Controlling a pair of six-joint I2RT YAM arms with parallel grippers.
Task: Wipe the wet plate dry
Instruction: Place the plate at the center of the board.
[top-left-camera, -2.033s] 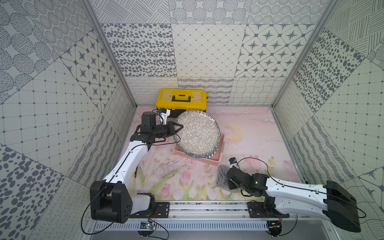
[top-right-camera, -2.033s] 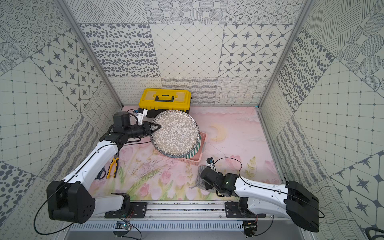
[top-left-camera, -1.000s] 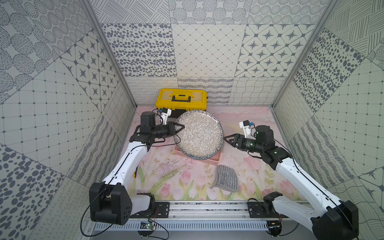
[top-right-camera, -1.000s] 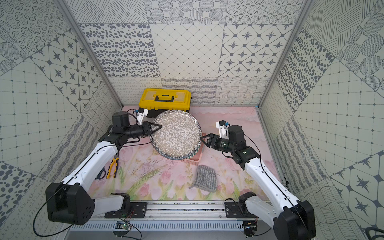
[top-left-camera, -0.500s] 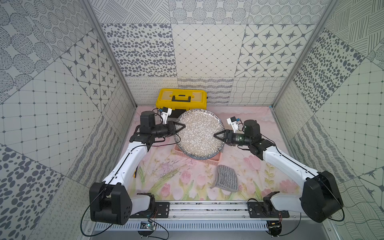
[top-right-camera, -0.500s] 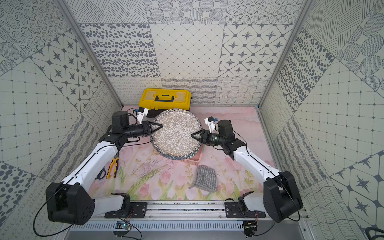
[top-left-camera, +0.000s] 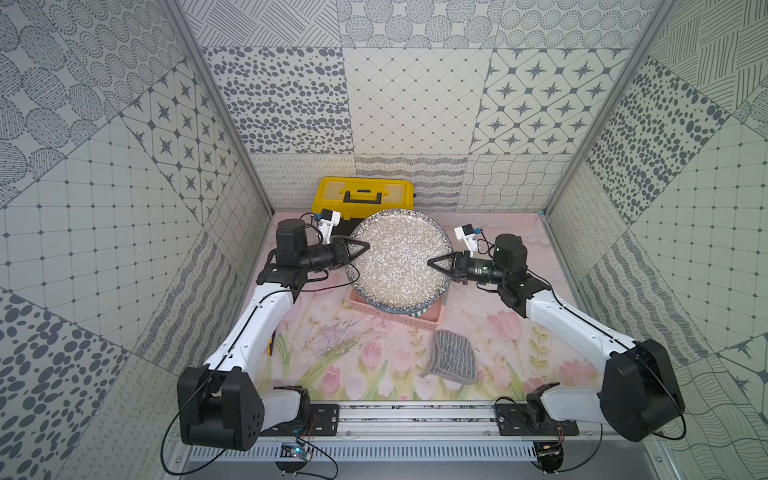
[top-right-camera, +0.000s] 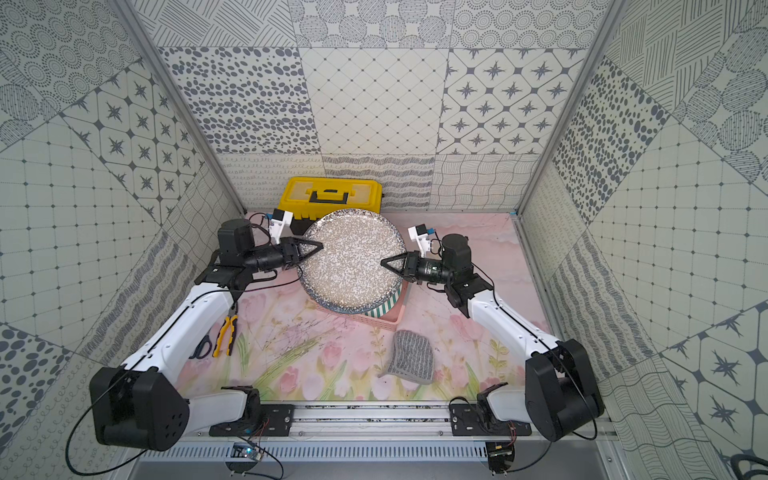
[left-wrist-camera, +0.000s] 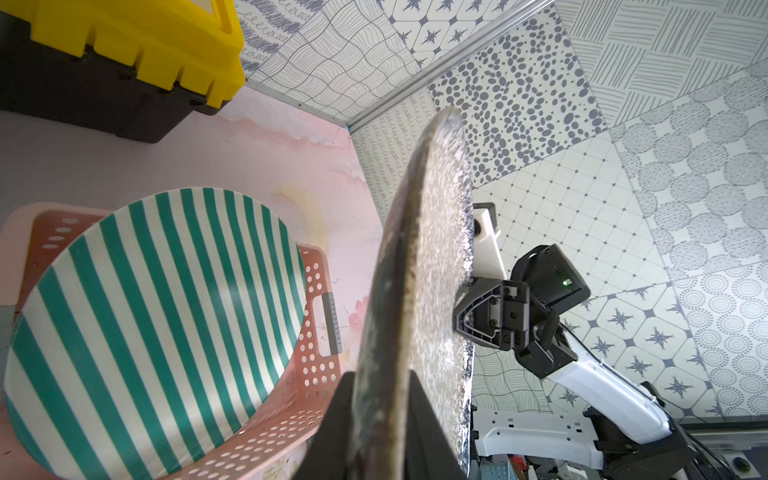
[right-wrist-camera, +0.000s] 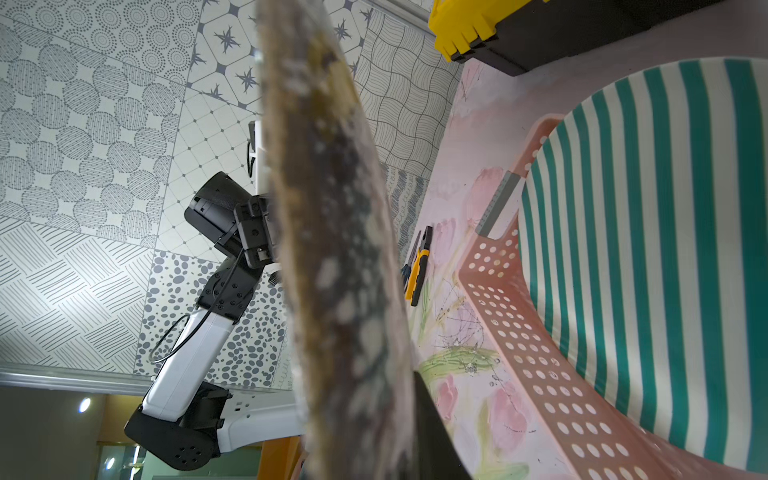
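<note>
The speckled plate hangs tilted above a pink basket, held at two opposite rims. My left gripper is shut on its left rim. In the left wrist view both dark fingers press against the rim of the plate. My right gripper is shut on the right rim. Seen from the right wrist, the plate fills the middle. One finger lies against it and the other is hidden behind it. A grey cloth lies flat on the mat, in front of the basket.
The pink basket under the plate holds a green-striped plate. At the back wall stands a yellow toolbox. Yellow pliers and scissors lie beside the left arm. Patterned walls close in three sides.
My right arm let go of the cloth at the front, rose to the plate's right rim and closed on it. The left arm kept the plate in place.
</note>
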